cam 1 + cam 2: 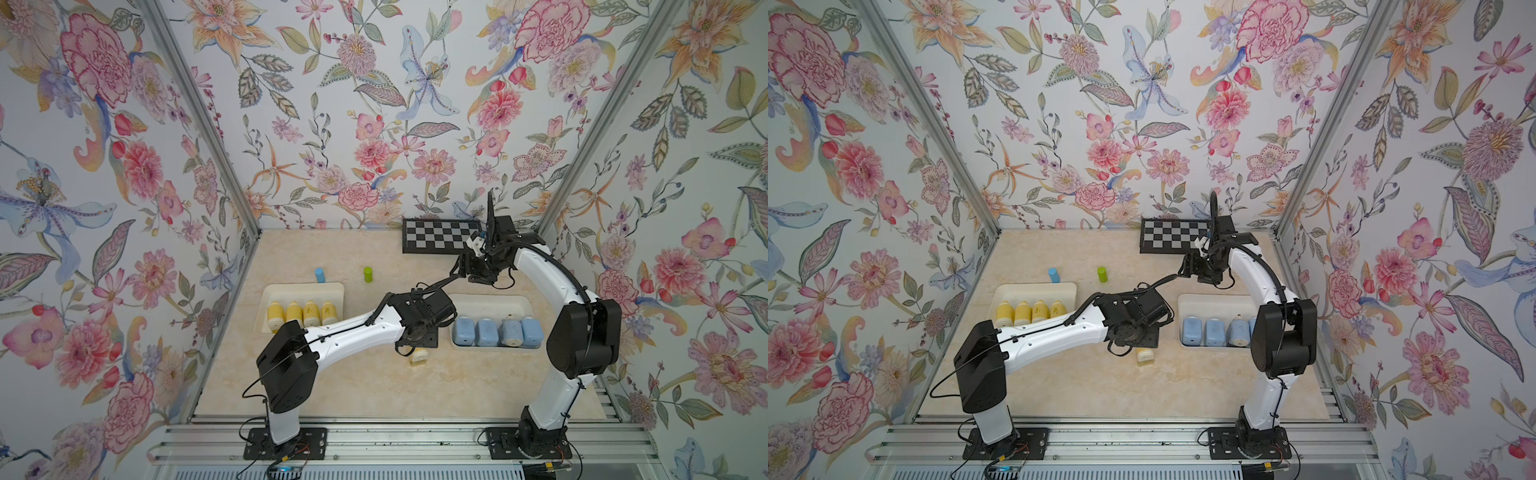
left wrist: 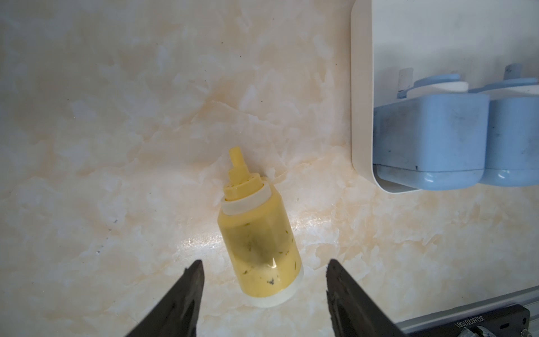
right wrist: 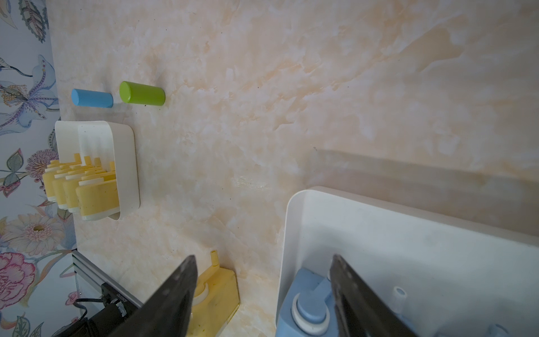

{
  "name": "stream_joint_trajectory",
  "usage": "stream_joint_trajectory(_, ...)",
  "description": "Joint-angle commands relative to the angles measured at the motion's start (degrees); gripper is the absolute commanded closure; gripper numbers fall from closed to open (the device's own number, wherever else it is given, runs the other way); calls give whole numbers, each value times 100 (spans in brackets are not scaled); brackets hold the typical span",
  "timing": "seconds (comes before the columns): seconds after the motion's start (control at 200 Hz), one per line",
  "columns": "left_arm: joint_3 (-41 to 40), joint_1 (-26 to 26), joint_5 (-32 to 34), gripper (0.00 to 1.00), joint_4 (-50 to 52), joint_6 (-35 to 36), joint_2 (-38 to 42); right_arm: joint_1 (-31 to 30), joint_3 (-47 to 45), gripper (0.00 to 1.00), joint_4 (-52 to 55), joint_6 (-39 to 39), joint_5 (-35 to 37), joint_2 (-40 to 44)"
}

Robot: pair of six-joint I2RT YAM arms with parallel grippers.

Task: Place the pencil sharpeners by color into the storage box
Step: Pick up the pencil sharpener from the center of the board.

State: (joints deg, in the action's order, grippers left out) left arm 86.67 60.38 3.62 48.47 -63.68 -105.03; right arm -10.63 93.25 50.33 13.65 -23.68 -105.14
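One yellow pencil sharpener lies on its side on the marble table, between the two white storage boxes. My left gripper hovers right over it, open, with a finger on each side of its base and not touching it. Several yellow sharpeners lie in the left box. Several light blue ones fill the right box. Held high above the right box's back left corner, my right gripper is open and holds nothing.
A blue cylinder and a green cylinder stand upright behind the left box. A checkerboard plate lies at the back. Floral walls close in three sides, and an aluminium rail runs along the front.
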Motion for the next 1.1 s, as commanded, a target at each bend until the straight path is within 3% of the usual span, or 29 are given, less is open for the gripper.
stream_joint_trajectory(0.0, 43, 50, 56, 32, 165, -161, -162, 0, -69, 27, 109, -151, 22, 226)
stream_joint_trajectory(0.47, 95, -10, -199, 34, 224, 81, -692, 70, -132, 27, 86, -172, -18, 266)
stream_joint_trajectory(0.911, 207, -122, -63, 51, 587, 245, -755, 98, -175, 27, 47, -172, -71, 254)
stream_joint_trajectory(1.096, 406, -235, 211, 53, 949, 337, -690, 114, -189, 27, 33, -187, -97, 266)
